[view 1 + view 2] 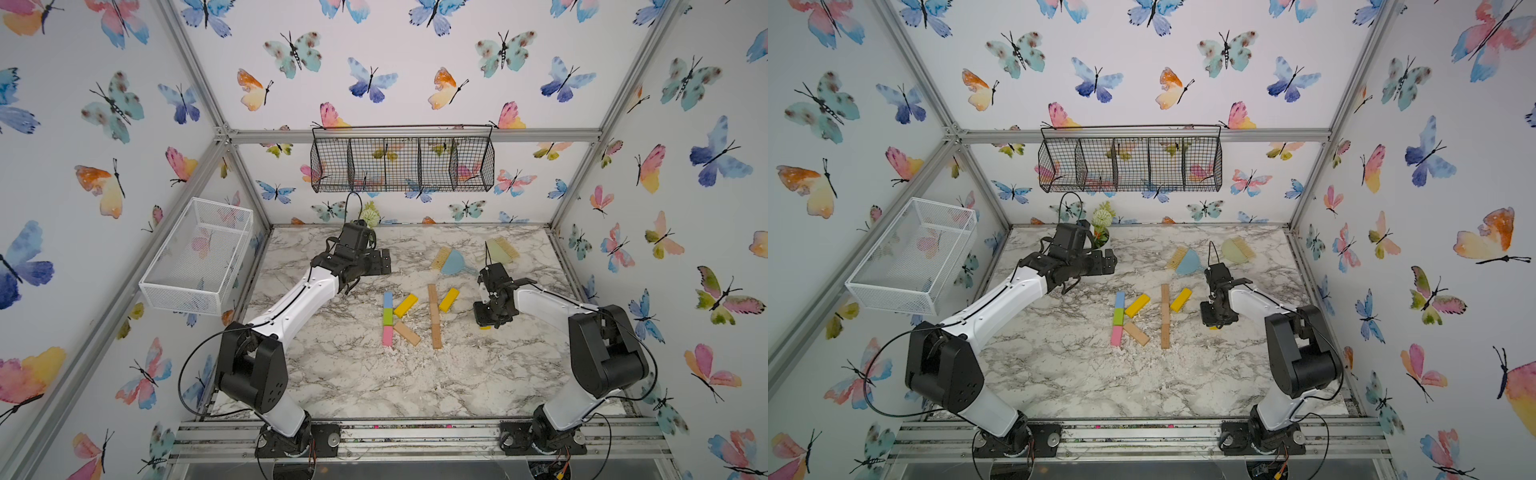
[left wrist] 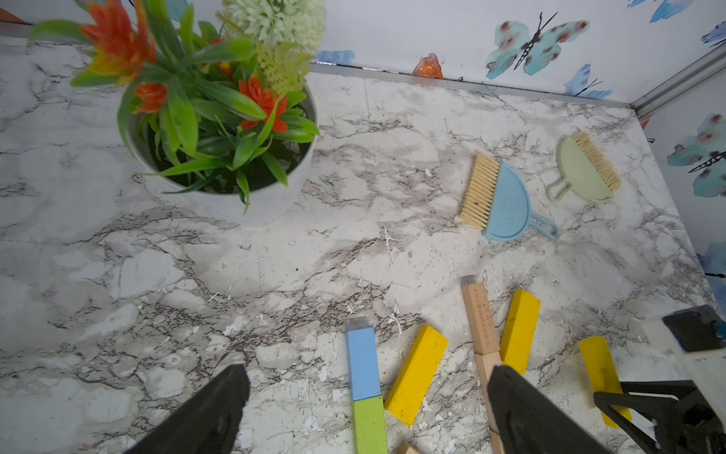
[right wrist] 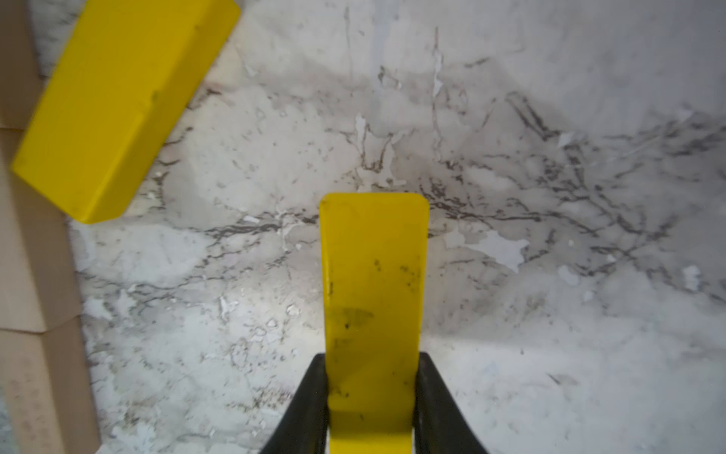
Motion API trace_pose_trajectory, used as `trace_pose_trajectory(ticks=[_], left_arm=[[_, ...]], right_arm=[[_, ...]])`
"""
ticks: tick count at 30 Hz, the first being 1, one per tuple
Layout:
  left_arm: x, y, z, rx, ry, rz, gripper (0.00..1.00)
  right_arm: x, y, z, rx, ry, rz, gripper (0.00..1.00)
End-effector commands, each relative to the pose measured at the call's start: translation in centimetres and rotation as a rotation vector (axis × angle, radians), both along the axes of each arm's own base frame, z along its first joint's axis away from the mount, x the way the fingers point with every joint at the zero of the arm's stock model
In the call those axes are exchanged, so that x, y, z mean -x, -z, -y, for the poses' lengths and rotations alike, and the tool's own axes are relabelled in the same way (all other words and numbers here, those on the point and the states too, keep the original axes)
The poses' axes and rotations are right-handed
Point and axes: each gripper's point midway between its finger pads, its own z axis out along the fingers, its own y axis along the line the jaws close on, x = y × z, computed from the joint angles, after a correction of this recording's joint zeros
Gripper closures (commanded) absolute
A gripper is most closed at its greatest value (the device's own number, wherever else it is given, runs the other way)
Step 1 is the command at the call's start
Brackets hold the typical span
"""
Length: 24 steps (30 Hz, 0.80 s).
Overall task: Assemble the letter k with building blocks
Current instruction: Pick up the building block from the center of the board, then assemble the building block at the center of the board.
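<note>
Marble desk [image 1: 332, 374], both top views: tan stem [image 1: 434, 320] lacks its lower slanting arm; right hand [image 1: 486, 322] near it; bare surface in front
Left wrist: left hand [image 2: 365, 377] wide, empty, by the plant pot [image 2: 235, 196], well apart
Right wrist: hand clamps yellow bar [image 3: 373, 275]; slant it, butt one end on the stem, sparing upper yellow bar [image 3: 118, 106]
</note>
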Motion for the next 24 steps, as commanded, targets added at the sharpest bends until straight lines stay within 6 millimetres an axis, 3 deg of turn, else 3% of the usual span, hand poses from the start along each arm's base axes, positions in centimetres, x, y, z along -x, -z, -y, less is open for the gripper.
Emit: trace_pose_trajectory(ticks=[1, 5, 10, 17, 24], left_arm=[[-0.3, -0.1, 0.1, 0.009, 0.006, -0.005, 0.02], [-0.3, 0.0, 0.2, 0.010, 0.007, -0.007, 0.02], [-0.3, 0.1, 0.2, 0.011, 0.011, -0.011, 0.01], [-0.3, 0.3, 0.2, 0.005, 0.008, -0.015, 0.01], [-0.2, 0.5, 0.3, 0.006, 0.014, -0.024, 0.01]], right_arm=[[1.2, -1.3, -1.7, -0.035, -0.094, 0.006, 0.85], [2.4, -1.9, -4.0, 0.005, -0.241, -0.010, 0.87], [2.6, -2.3, -4.3, 0.119, -0.378, 0.009, 0.95], [3.2, -4.8, -6.0, 0.043, -0.565, 0.156, 0.98], [4.2, -3.0, -5.9, 0.058, -0.607, 0.062, 0.98]])
